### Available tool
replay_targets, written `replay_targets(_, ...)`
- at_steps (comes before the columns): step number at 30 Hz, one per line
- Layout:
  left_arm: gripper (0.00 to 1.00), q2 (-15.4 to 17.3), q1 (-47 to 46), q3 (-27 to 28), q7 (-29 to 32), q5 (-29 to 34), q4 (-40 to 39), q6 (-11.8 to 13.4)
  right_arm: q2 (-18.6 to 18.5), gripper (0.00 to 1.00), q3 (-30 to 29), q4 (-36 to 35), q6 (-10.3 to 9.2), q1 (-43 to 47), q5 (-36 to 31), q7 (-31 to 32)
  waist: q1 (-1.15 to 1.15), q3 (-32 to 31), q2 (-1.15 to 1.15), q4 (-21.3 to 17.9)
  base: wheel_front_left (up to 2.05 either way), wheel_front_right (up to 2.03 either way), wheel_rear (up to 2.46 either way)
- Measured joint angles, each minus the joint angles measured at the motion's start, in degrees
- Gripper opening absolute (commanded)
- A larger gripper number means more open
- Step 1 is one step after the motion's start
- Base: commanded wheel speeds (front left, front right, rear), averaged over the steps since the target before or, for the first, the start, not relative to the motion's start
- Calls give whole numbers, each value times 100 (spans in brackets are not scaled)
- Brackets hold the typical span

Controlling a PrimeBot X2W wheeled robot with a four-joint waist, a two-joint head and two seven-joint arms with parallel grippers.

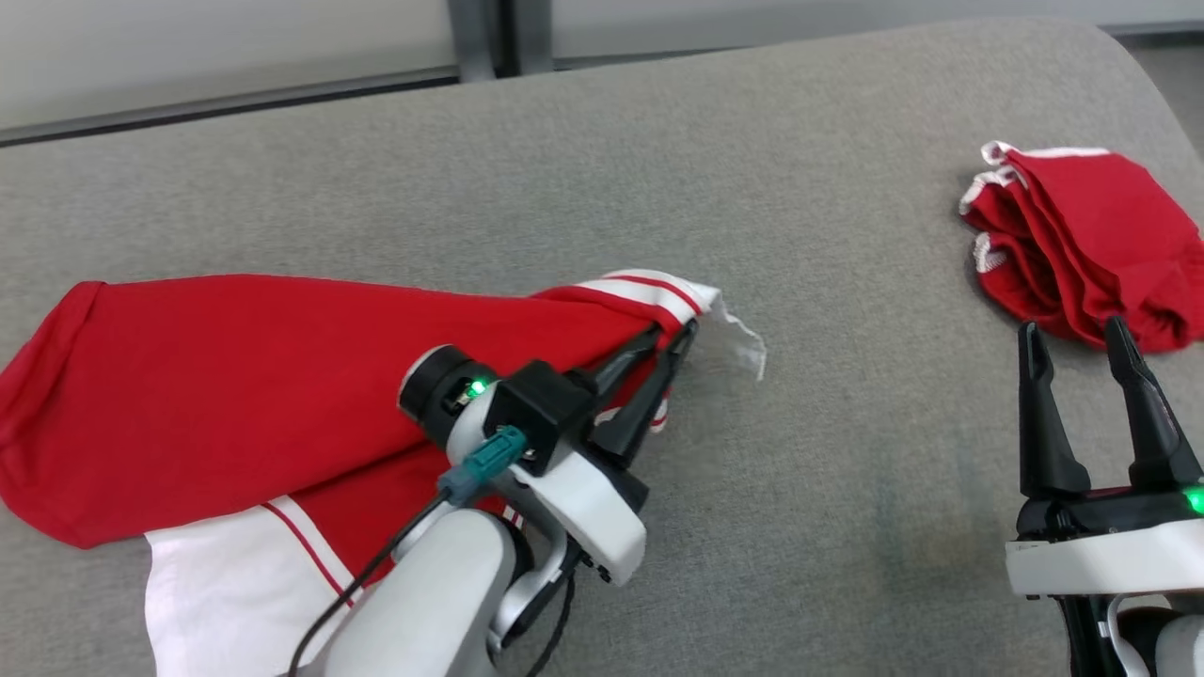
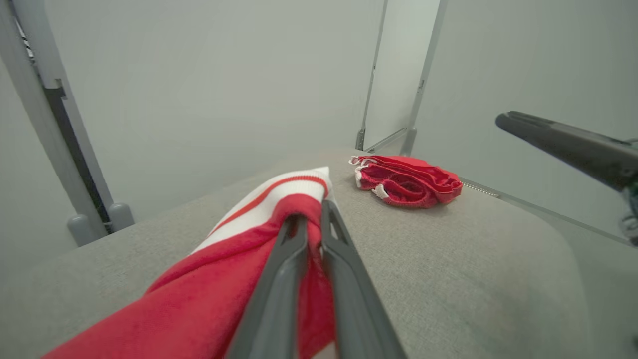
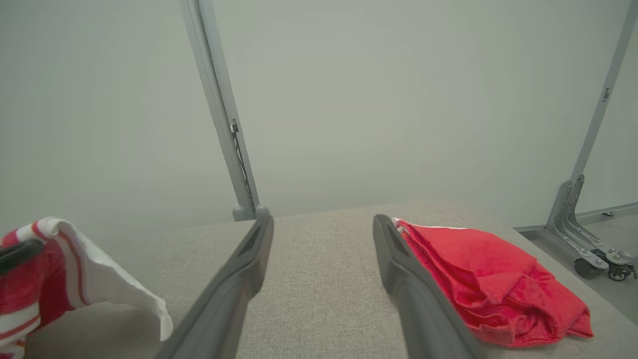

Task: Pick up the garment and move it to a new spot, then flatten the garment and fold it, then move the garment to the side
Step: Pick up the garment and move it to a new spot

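**Head view:** The garment (image 1: pixel 235 376), red with white striped trim, lies on the left half of the grey cushion (image 1: pixel 564 169). Most of it is spread out, and a white panel reaches the bottom edge. The left gripper (image 1: pixel 675 331) is pressed together on the garment's striped right end, pinching a bunched fold. A white corner pokes out past the fingertips. The right gripper (image 1: pixel 1072 329) stands at the lower right, fingers spread with nothing between them. Its tips are just below a crumpled red pile (image 1: pixel 1091 244), which sits near the cushion's right edge, well apart from the garment.

**Left wrist view:** The left gripper (image 2: pixel 313 214) has its two fingers nearly touching, with red cloth squeezed between them. The garment (image 2: pixel 209 299) rises from the lower left to the tips, its white band with a red stripe on top. The pile (image 2: pixel 408 182) lies beyond on the cushion (image 2: pixel 473 279). The right gripper's fingers (image 2: pixel 563 142) reach in from the right edge.

**Right wrist view:** The right gripper (image 3: pixel 323 222) is spread wide over bare cushion (image 3: pixel 319 309). The pile (image 3: pixel 488 279) is just beside its right finger, though I cannot tell whether they touch. At the far left the garment's (image 3: pixel 30 279) striped end hangs with a white flap drooping. A dark tip there is probably a finger of the left gripper. A grey post (image 3: pixel 219 109) stands behind.
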Motion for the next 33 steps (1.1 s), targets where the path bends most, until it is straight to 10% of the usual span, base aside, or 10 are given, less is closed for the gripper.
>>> replay_targets(8,3,18,-416,-886,81,-201,772,-15,101,100,107,364,0,-213,115,-320,0,646,0,-570,0,0,0)
replay_targets(10,100,75,-470,-959,-5,-145,904,-15,108,100,102,426,0,-253,115,-369,0,756,0,-635,0,0,0)
replay_targets(19,100,132,-483,-805,-612,-343,714,62,-21,100,80,476,0,-365,55,-371,0,685,0,-259,0,0,0)
replay_targets(33,100,823,132,998,-1258,-1050,673,848,-220,100,-7,235,0,-70,-54,77,0,-105,0,631,0,0,0)
